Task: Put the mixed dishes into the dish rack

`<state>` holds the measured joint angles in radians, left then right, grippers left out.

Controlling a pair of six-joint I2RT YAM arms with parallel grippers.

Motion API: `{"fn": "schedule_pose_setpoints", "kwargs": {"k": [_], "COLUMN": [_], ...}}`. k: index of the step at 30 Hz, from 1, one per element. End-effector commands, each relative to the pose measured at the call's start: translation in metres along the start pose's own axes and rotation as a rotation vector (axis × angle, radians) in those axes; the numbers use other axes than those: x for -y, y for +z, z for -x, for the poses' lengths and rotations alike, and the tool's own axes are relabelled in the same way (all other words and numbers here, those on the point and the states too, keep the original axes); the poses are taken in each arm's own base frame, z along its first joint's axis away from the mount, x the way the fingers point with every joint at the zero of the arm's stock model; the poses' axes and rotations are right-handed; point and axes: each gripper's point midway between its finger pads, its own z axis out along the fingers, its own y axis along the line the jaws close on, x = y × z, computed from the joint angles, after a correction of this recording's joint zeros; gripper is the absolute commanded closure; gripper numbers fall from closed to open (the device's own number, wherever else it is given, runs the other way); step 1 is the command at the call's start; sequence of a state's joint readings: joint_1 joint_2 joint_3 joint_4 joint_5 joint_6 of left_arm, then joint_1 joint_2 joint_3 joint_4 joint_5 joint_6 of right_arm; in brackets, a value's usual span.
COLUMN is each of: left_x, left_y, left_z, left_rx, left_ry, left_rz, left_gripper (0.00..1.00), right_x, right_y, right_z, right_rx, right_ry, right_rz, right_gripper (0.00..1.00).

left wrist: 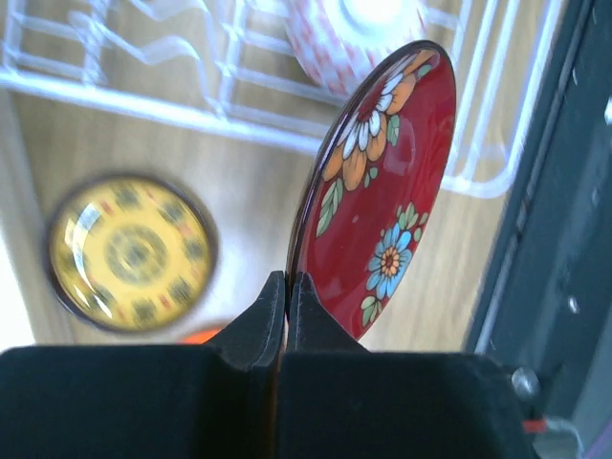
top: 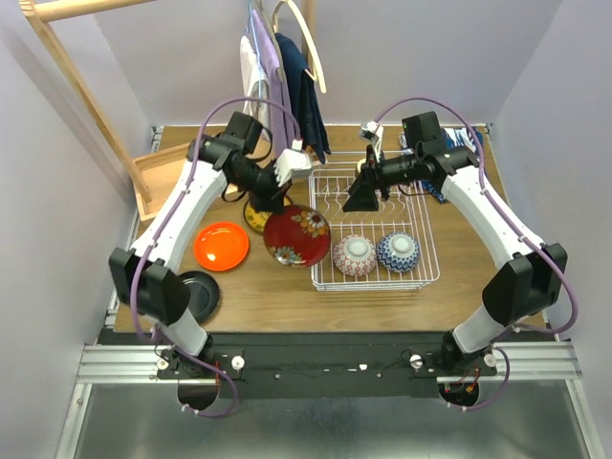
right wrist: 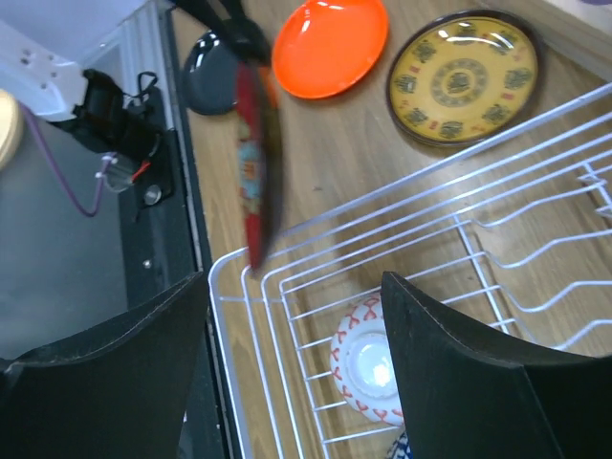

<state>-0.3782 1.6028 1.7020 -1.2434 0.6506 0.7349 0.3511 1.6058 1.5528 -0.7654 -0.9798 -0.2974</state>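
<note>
Left wrist view has the left claw (left wrist: 287,292) pinched tight on the rim of the red floral plate (left wrist: 382,191), which hangs on edge above the tabletop (left wrist: 249,182), just outside the dish rack (left wrist: 143,103). My judgement of the step: keep it upright, clear the rim wire, then lower it squarely between two tines (right wrist: 535,253). It is glossy red with orange-white and blue flowers. The right claw (right wrist: 295,287) gapes wide, empty, over the rack.

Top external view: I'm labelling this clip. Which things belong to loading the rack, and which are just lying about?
Job: dish rack, red floral plate (in left end effector), orange plate, yellow plate, black plate, pink bowl, blue bowl.
Lying about: hanging clothes, wooden frame.
</note>
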Motion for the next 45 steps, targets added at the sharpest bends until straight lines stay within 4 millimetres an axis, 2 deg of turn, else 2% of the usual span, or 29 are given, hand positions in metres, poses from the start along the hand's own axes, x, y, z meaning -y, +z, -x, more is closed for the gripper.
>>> {"fn": "schedule_pose_setpoints", "kwargs": {"k": [1, 7, 13, 18, 21, 24, 25, 27, 28, 29, 31, 32, 34, 36, 37, 39, 42, 43, 44, 45], "left_x": [-0.011, -0.002, 0.007, 0.008, 0.007, 0.006, 0.005, -0.002, -0.007, -0.012, -0.026, -0.031, -0.040, -0.042, -0.040, -0.041, -0.038, -0.034, -0.032, -0.031], "left_y": [0.013, 0.029, 0.035, 0.034, 0.035, 0.036, 0.038, 0.040, 0.041, 0.041, 0.033, 0.028, 0.009, -0.003, -0.012, -0.016, -0.013, -0.004, 0.001, 0.006], "left_z": [0.063, 0.092, 0.098, 0.105, 0.106, 0.107, 0.106, 0.103, 0.105, 0.104, 0.106, 0.107, 0.114, 0.116, 0.117, 0.109, 0.082, 0.063, 0.052, 0.041], "left_rx": [0.147, 0.171, 0.176, 0.191, 0.191, 0.189, 0.185, 0.164, 0.168, 0.161, 0.158, 0.161, 0.194, 0.218, 0.237, 0.228, 0.218, 0.213, 0.201, 0.185], "left_ry": [0.010, 0.070, 0.087, 0.093, 0.093, 0.096, 0.096, 0.085, 0.052, 0.040, 0.020, 0.015, 0.031, 0.008, 0.005, -0.020, -0.047, -0.052, -0.059, -0.069], "left_rz": [-0.032, -0.061, -0.084, -0.083, -0.079, -0.073, -0.072, -0.038, -0.006, 0.026, 0.131, 0.168, 0.282, 0.340, 0.370, 0.414, 0.463, 0.474, 0.472, 0.475], "left_gripper": [1.00, 1.00, 1.00, 1.00, 1.00, 1.00, 1.00, 1.00, 0.96, 0.79, 0.66, 0.57, 0.51, 0.41, 0.40, 0.40, 0.40, 0.41, 0.44, 0.48], "right_x": [-0.019, -0.007, 0.005, 0.011, 0.011, 0.011, 0.011, 0.010, 0.010, 0.013, 0.013, 0.024, 0.029, 0.049, 0.054, 0.068, 0.084, 0.087, 0.095, 0.096], "right_y": [-0.001, 0.003, 0.007, 0.011, 0.013, 0.013, 0.012, 0.010, 0.008, 0.006, -0.001, -0.006, -0.019, -0.033, -0.039, -0.061, -0.093, -0.103, -0.118, -0.123], "right_z": [0.012, 0.007, -0.010, -0.023, -0.023, -0.023, -0.022, -0.020, -0.018, -0.016, -0.011, -0.012, -0.006, -0.010, -0.010, -0.008, -0.001, 0.004, 0.004, 0.002], "right_rx": [0.039, 0.026, -0.008, -0.019, -0.020, -0.027, -0.026, -0.023, -0.020, -0.022, -0.019, -0.030, -0.008, -0.014, -0.006, 0.003, 0.033, 0.058, 0.053, 0.039], "right_ry": [-0.017, -0.015, 0.012, 0.058, 0.070, 0.078, 0.072, 0.068, 0.066, 0.061, 0.068, 0.080, 0.078, 0.085, 0.104, 0.100, 0.121, 0.153, 0.160, 0.169], "right_rz": [0.118, 0.065, 0.009, -0.007, 0.000, -0.002, -0.004, -0.011, -0.021, -0.051, -0.103, -0.193, -0.296, -0.457, -0.518, -0.676, -0.890, -0.949, -1.049, -1.076], "right_gripper": [0.20, 0.21, 0.22, 0.29, 0.41, 0.60, 0.73, 0.89, 0.99, 1.00, 1.00, 1.00, 0.99, 1.00, 1.00, 1.00, 1.00, 0.99, 1.00, 1.00]}}
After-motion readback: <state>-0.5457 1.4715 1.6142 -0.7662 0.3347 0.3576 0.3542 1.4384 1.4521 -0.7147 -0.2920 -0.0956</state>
